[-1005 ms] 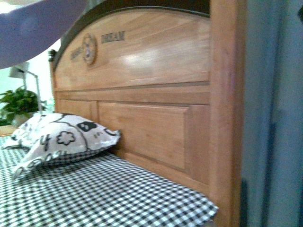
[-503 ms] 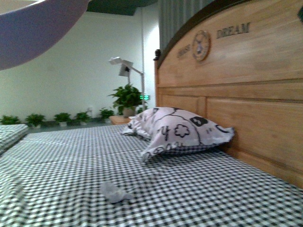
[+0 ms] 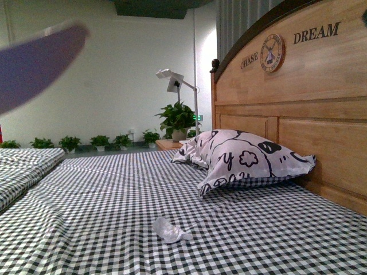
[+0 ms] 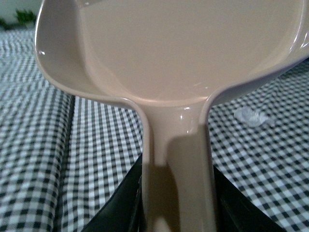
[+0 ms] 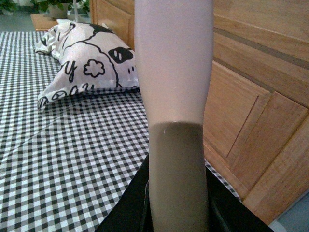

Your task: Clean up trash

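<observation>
– Where's the trash [image 3: 170, 230]?
– On the bed [image 3: 103, 189], near the pillow [image 3: 246, 157]. The left gripper [image 4: 176, 203] clamps the dustpan [image 4: 183, 53], the right gripper [image 5: 176, 208] a pale handle [image 5: 174, 72]. Approach stage, I'd say; next, lower the dustpan beside it.

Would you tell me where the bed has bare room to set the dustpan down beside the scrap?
Bare sheet lies all round the scrap: widest from it towards the bed's left edge, and also between it and the pillow. It is crowded only by the headboard, where the pillow lies.
</observation>
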